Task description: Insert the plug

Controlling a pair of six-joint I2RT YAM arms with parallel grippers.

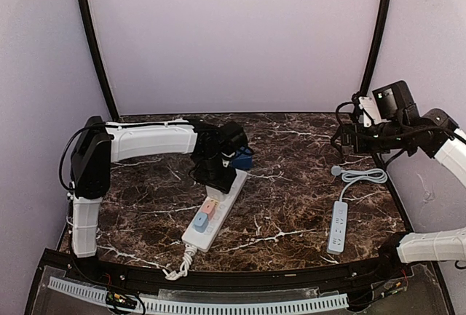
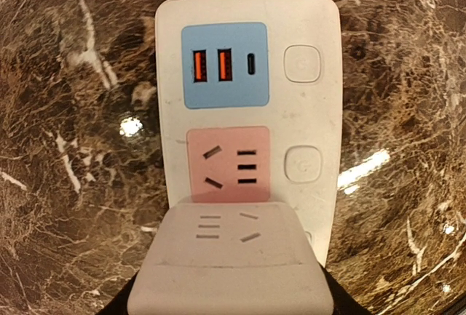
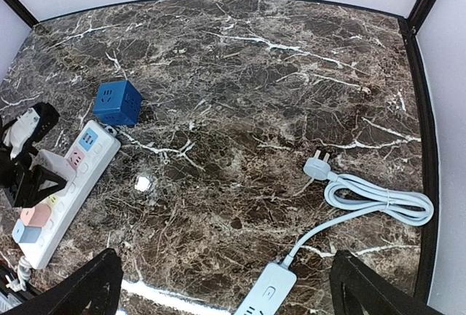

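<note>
White adapter [image 2: 229,257], clenched in left gripper [image 1: 215,177], hides part of power strip [image 2: 320,133]; right gripper [image 3: 229,289] released.

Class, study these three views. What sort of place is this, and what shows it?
Probably a robot test cell, not a home: the left arm and the right arm mounted at a marble-patterned table, plain walls with black frame poles closing it in, and a white power strip laid out for practice.
</note>
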